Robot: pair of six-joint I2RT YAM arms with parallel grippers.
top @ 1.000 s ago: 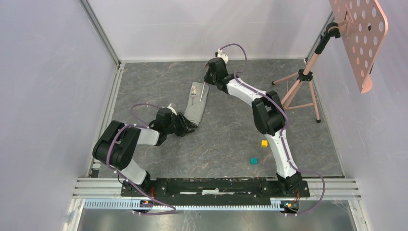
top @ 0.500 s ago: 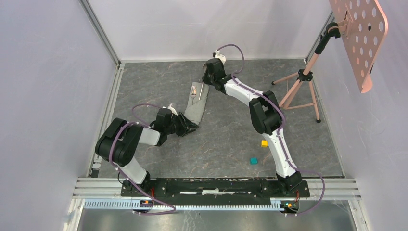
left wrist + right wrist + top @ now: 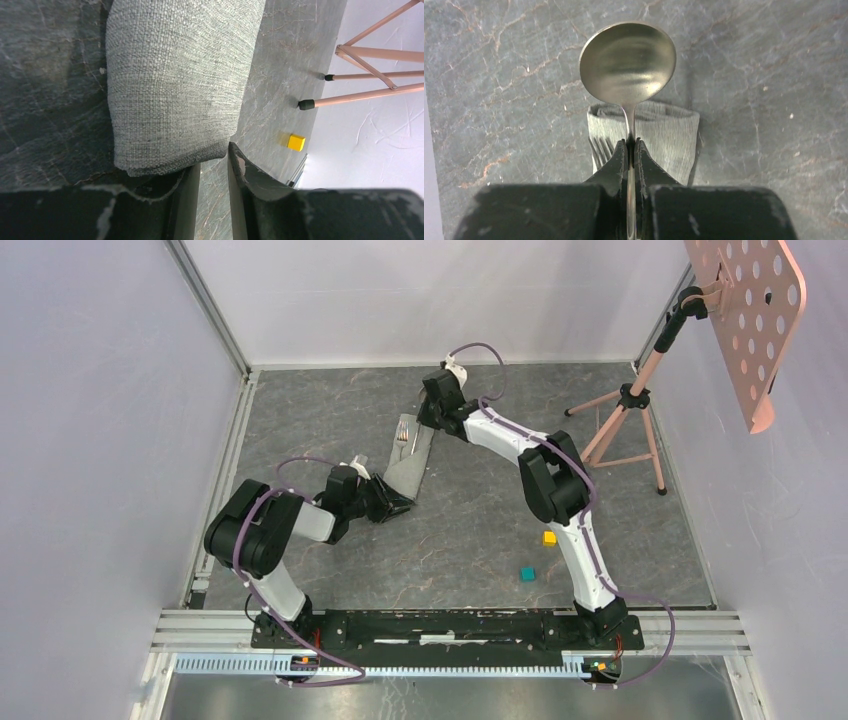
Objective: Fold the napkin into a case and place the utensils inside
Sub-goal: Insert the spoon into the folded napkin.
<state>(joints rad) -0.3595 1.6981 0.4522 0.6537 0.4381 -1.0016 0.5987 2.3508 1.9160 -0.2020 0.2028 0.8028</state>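
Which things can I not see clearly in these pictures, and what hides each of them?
- Fork: the right wrist view shows only its tines; the right tool covers the handle.
- Spoon: in the same view, its handle disappears between that tool's fingers.
- Napkin: in the top view, the left tool covers its near end; whether they touch is unclear.

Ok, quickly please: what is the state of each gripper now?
Left gripper: slightly open, nothing between its jaws; the end of the napkin lies at its tips.
Right gripper: shut on the handle of the spoon.
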